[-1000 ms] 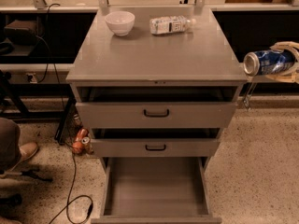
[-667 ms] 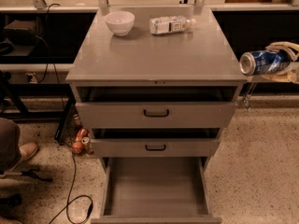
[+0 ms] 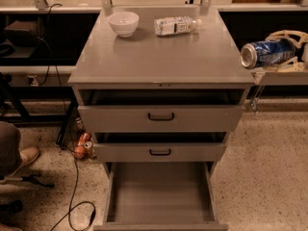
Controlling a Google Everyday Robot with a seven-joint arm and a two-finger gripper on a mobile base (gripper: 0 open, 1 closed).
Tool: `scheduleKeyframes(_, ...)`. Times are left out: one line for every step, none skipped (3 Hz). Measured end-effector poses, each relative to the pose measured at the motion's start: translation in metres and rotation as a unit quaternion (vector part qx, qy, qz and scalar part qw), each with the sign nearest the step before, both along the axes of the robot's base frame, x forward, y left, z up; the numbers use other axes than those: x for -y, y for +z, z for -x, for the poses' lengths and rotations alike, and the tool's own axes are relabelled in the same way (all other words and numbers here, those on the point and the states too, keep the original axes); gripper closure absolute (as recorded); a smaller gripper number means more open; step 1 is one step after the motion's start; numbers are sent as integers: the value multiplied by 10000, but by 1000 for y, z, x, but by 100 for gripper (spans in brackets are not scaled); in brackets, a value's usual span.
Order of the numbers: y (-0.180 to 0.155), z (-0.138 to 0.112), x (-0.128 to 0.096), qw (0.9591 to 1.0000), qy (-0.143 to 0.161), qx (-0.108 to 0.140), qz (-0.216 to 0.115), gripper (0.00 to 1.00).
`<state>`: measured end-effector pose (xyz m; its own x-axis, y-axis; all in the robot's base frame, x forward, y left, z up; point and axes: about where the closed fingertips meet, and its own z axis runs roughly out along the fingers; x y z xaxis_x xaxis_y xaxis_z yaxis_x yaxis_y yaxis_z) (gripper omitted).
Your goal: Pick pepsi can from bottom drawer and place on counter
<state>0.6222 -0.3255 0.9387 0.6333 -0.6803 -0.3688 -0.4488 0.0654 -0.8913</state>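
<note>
As hand (image 3: 285,51) grips pepsi can (image 3: 262,54), counter (image 3: 159,57) edge lies near.

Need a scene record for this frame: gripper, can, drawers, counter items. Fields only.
gripper: cream two-finger gripper, right of the cabinet, shut on the can
can: small blue aluminium pepsi can, held on its side, silver end at the counter's right edge
bottom drawer: deep grey metal bottom drawer, pulled open, no can inside
counter: matte-grey counter top
on counter: white bowl; clear plastic water bottle lying down
status: can not yet placed
</note>
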Motion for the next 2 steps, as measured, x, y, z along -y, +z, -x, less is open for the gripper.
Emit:
scheduleKeyframes(3, -7, -16, 9985, 81, -478, 255, 100)
scheduleKeyframes(-12, -37, -36, 9916, -91, -1062, 736, 100)
